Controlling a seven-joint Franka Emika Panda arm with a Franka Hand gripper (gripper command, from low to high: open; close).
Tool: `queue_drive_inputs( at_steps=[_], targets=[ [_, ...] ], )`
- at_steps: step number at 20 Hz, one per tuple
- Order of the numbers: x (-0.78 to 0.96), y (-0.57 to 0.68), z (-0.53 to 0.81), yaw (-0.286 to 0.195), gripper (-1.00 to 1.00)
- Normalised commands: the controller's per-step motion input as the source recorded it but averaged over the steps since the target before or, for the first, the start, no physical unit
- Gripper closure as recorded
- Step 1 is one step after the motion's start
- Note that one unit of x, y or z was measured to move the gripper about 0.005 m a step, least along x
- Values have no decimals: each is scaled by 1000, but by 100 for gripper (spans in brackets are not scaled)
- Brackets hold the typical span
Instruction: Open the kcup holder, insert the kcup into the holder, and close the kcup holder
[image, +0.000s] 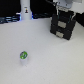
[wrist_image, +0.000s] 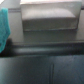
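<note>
The kcup holder (image: 62, 26) is a black boxy unit with two stacked drawer fronts at the back of the white table, towards the exterior view's right. Both drawers look shut. The kcup (image: 23, 55), a small white pod with a green top, stands on the table far from the holder, towards the exterior view's left and front. My gripper (image: 65, 8) hovers just above the top of the holder; its jaws are too blurred to read. The wrist view is blurred and shows a dark flat surface (wrist_image: 45, 62), probably the holder's top, filling the lower part.
A tall white bottle-shaped object (image: 25, 10) stands at the back left of the exterior view. In the wrist view a grey box (wrist_image: 47, 15) lies beyond the dark surface and something teal (wrist_image: 4, 27) shows at the edge.
</note>
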Motion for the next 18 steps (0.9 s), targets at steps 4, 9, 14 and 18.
queue_drive_inputs(
  at_steps=[4,9,14,18],
  targets=[
    [-8,-111,-266,37,-100],
    [-96,-94,-358,36,-100],
    [-108,-23,-164,-10,-100],
    [-227,3,-254,-10,-100]
  ],
)
